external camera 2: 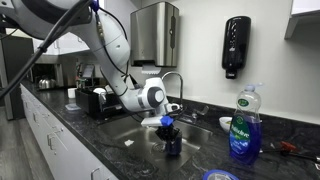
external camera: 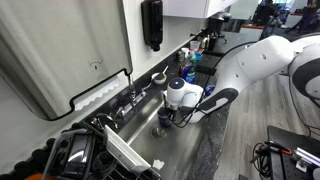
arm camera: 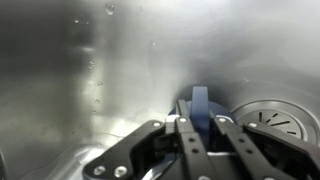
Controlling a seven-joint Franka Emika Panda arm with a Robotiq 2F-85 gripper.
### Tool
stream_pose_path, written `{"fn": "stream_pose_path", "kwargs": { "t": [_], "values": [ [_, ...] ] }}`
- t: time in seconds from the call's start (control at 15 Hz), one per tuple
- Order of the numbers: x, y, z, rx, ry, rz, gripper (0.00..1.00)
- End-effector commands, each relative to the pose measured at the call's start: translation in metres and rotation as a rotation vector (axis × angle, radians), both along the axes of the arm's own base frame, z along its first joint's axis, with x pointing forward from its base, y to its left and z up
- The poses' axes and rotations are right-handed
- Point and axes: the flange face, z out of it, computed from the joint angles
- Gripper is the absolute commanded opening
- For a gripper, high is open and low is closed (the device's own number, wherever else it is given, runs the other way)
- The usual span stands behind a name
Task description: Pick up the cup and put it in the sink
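Note:
The gripper (arm camera: 200,128) reaches down into the stainless steel sink (arm camera: 90,80) and is shut on the handle of the small dark grey-blue cup (arm camera: 200,103). The cup hangs between the fingers just beside the round drain (arm camera: 280,118). In both exterior views the gripper (external camera: 168,113) (external camera 2: 168,124) holds the cup (external camera: 165,121) (external camera 2: 172,146) low inside the sink basin (external camera: 180,150) (external camera 2: 125,135). I cannot tell whether the cup touches the sink bottom. The faucet (external camera 2: 172,80) curves over the basin behind the gripper.
A blue dish soap bottle (external camera 2: 244,125) and a small bowl (external camera 2: 226,124) stand on the dark counter beside the sink. A flat bright blue ring (external camera 2: 218,176) lies at the counter's front. A dish rack (external camera: 95,150) sits next to the basin. A black soap dispenser (external camera 2: 236,45) hangs on the wall.

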Motion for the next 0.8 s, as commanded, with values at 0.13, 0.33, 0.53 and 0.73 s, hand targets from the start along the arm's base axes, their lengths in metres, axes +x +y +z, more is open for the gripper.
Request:
{"fn": "stream_pose_path", "kwargs": {
  "t": [0.13,0.33,0.53,0.73],
  "values": [
    [0.011,-0.005,-0.014,-0.024,-0.009,0.017,0.04],
    [0.014,-0.004,-0.009,-0.021,-0.019,0.018,0.41],
    [0.014,-0.002,-0.003,-0.011,-0.031,0.016,0.55],
    [0.014,-0.001,0.007,-0.003,-0.037,0.017,0.77]
  ]
}}
